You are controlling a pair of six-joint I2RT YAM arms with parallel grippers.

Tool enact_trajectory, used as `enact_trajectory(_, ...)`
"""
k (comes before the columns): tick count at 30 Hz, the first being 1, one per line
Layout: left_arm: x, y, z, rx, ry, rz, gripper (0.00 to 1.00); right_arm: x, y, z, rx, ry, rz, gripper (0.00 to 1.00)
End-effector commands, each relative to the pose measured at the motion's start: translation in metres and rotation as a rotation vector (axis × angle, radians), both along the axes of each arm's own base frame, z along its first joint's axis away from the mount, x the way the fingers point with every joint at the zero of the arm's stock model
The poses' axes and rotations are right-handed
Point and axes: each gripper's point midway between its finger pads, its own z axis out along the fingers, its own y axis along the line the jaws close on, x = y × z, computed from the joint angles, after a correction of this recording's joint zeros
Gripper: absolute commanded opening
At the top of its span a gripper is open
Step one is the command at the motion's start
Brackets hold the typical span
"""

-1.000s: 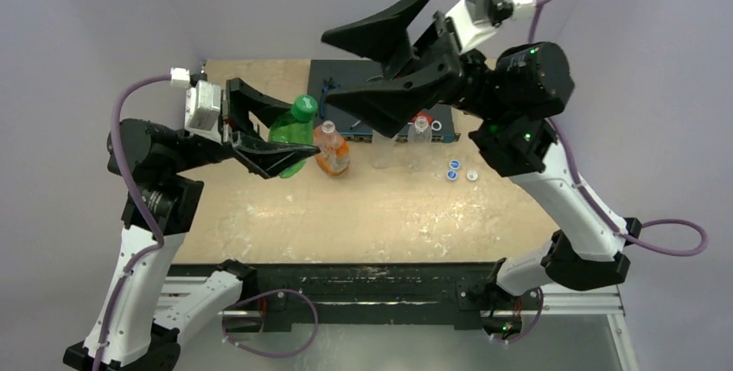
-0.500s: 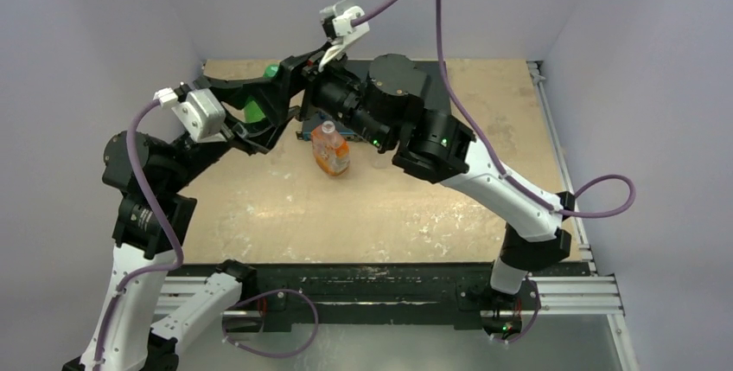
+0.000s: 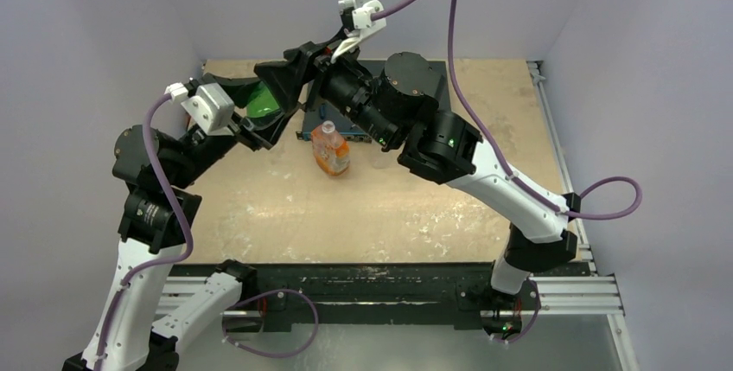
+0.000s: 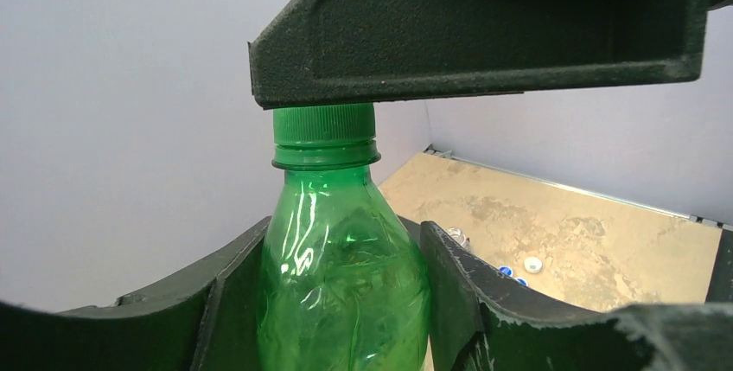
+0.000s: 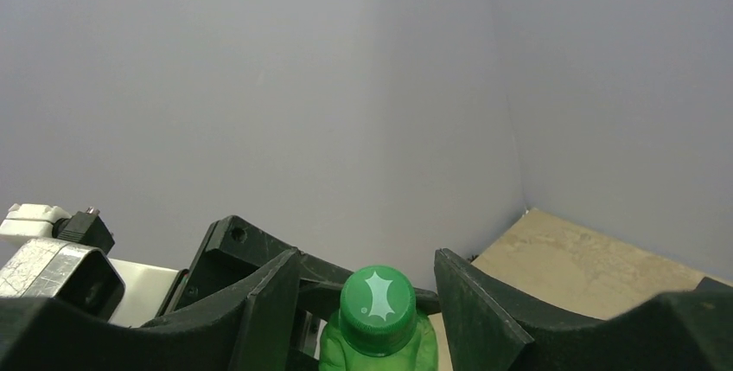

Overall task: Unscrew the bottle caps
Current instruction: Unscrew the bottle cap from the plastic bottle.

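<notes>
My left gripper (image 4: 344, 246) is shut on the body of the green bottle (image 4: 346, 284), which it holds upright above the table's back left (image 3: 259, 101). The green cap (image 5: 378, 309) sits on the bottle's neck. My right gripper (image 5: 367, 260) straddles that cap from the side, open, with a gap on each side of it. In the left wrist view one right finger (image 4: 484, 34) lies across the top of the cap (image 4: 324, 133). The squat orange-label bottle (image 3: 331, 150) stands capless mid-table.
Loose white and blue caps (image 4: 533, 264) lie on the table beyond the green bottle, next to a clear bottle's top (image 4: 455, 236). A dark blue box (image 3: 313, 127) lies behind the orange-label bottle. The back and left walls are close to both grippers.
The right arm has swung from mid-table over to the green bottle, and its jaws have narrowed around the cap. The left gripper has carried the bottle toward the back left.
</notes>
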Motion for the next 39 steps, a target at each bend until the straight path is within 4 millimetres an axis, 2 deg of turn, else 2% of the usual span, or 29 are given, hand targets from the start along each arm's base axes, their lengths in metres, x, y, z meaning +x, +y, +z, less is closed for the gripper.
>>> enact_trajectory(1,0.002,0.003,0.003,-0.015,-0.012,0.017,0.0,-0.006,-0.015,0.025,0.078,-0.016,-0.011,0.61)
enact_trajectory(8,0.002,0.003,0.005,-0.021,-0.015,0.017,0.0,-0.007,-0.009,0.021,0.071,-0.005,0.009,0.56)
enact_trajectory(20,0.0,0.004,0.007,-0.025,-0.023,0.018,0.0,-0.006,0.004,0.011,0.041,0.011,0.032,0.55)
enact_trajectory(24,-0.001,0.004,0.009,-0.028,-0.03,0.017,0.0,-0.005,0.005,0.008,0.035,0.013,0.03,0.47)
enact_trajectory(33,-0.004,0.003,0.013,-0.05,-0.021,0.001,0.0,-0.003,0.001,0.008,0.047,0.014,0.032,0.43)
enact_trajectory(35,-0.004,0.002,0.013,-0.05,-0.02,0.0,0.0,-0.002,0.002,0.007,0.043,0.014,0.037,0.39)
enact_trajectory(39,-0.004,0.002,0.015,-0.058,-0.017,-0.003,0.0,-0.002,0.002,0.006,0.041,0.015,0.04,0.22)
